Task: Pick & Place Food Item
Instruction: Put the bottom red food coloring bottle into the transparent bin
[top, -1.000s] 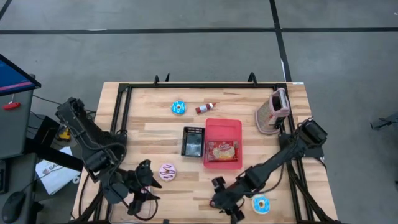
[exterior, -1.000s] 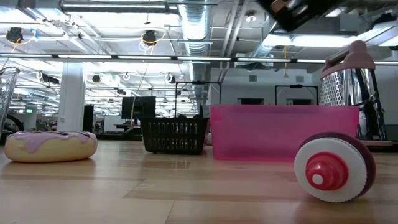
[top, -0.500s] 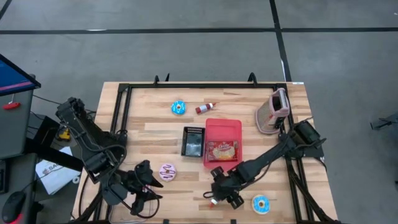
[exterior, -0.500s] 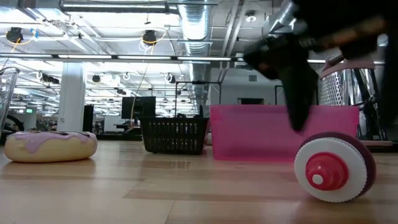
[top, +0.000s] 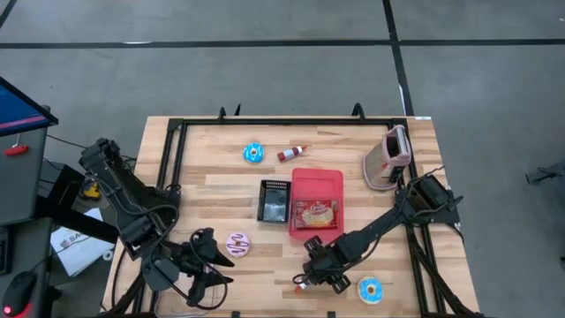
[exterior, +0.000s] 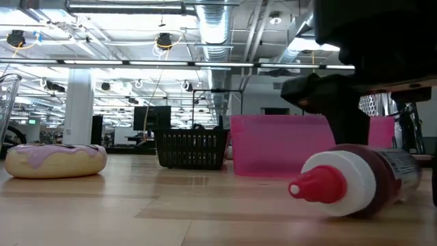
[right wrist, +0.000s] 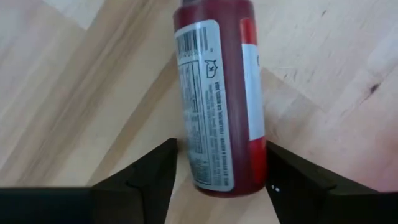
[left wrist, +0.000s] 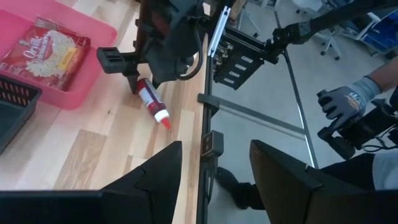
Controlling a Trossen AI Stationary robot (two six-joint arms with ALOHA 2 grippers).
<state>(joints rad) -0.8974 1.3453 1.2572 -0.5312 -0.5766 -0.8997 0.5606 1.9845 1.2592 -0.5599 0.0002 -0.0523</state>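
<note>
On the wooden worktop (top: 212, 190), a pink bin (top: 317, 204) holds a popcorn packet (top: 315, 213) beside an empty-looking black basket (top: 274, 200), while the right pincer (top: 320, 272) straddles a red sauce bottle (top: 306, 282), fingers spread, and the left pincer (top: 205, 262) waits half-spread.

Both arms are matte black: chunky jointed links with dark cables looped along them. The left arm (top: 124, 199) looks bulkier, with thick housings; the right arm (top: 388, 225) shows a long slim link. Each pincer has two flat black angular fingers (right wrist: 140, 177). A person's hand (left wrist: 341, 106) wears a grey glove.
</note>
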